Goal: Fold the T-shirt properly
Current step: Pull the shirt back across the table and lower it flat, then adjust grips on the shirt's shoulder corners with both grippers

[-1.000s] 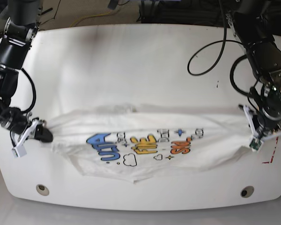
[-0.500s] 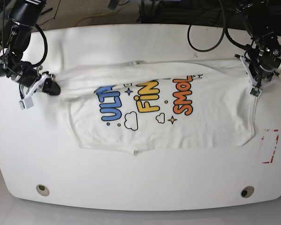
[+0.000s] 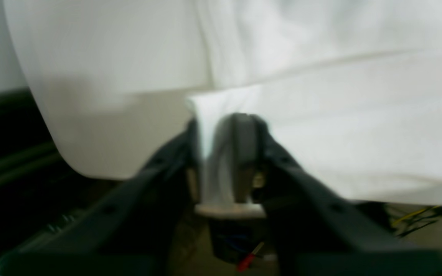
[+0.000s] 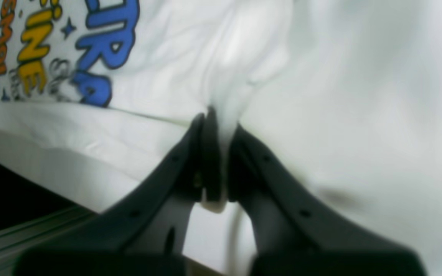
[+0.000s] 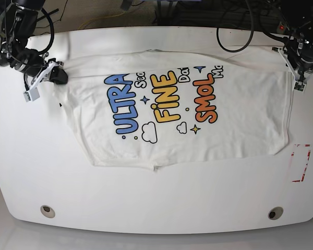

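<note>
The white T-shirt (image 5: 182, 117) lies print side up on the white table (image 5: 156, 208), with "ULTRA FINE SMOL" in blue, yellow and orange showing. My right gripper (image 5: 57, 77), at the base view's left, is shut on the shirt's far left corner; the wrist view shows its jaws (image 4: 219, 119) pinching white cloth beside the blue letters (image 4: 106, 42). My left gripper (image 5: 297, 70), at the base view's right, is shut on the far right corner; its wrist view (image 3: 221, 126) shows a fold of cloth between the jaws. The shirt is stretched between both grippers.
A red-outlined mark (image 5: 301, 162) sits near the table's right edge. Two round holes (image 5: 47, 210) (image 5: 275, 213) are near the front edge. Cables (image 5: 235, 36) hang behind the far edge, by the arms' bases.
Both grippers have moved toward the far edge with the shirt's corners. The shirt has slid back and spread flatter, showing more of the print.
</note>
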### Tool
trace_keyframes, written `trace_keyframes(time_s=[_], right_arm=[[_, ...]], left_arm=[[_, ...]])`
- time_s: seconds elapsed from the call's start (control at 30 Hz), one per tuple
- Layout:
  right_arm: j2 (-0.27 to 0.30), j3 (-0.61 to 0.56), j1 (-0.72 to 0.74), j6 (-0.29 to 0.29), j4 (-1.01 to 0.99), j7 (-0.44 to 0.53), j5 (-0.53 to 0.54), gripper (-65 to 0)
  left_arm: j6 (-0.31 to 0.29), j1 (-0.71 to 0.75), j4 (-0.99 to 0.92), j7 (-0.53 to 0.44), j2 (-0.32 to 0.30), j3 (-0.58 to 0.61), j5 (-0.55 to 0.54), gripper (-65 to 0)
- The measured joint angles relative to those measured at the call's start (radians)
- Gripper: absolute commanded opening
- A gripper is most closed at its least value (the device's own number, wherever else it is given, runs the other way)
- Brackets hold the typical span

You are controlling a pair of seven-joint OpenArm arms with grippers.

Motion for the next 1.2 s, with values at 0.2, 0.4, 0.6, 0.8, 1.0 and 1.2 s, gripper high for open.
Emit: trace_keyframes(time_s=[0.2,0.4,0.6,0.8,1.0,1.2], right_arm=[[-0.045,0.040,-0.091,-0.001,0.118,0.002,0.003,-65.0],[-0.086,0.052,-0.138,-0.002,0.137,-0.001,-0.017,-65.0],[-0.105,0.052,-0.082,-0.005,0.136,0.002,-0.079,-65.0],[-0.108,0.051,-0.013,-0.005,0.136,0.003,-0.122,-53.9],[-0.108,0.051,-0.005,-0.005,0.137,0.001,-0.124,-32.0],[-0.108,0.051,-0.005,-0.004,0.139,0.002,-0.124,-26.3]], left_arm=[[0.000,-0.001,-0.001,0.000,0.010,-0.006,-0.001,-59.9],[0.000,0.002,-0.002,0.000,0.011,-0.002,0.002,-39.7],[0.000,0.023,-0.002,0.002,0.023,-0.008,-0.001,-20.0],[0.000,0.042,-0.015,0.000,0.027,-0.008,-0.088,-17.4],[0.000,0.082,-0.027,0.014,-0.001,-0.008,-0.170,-17.2],[0.000,0.063,-0.079,-0.041,-0.015,-0.043,-0.184,-17.4]])
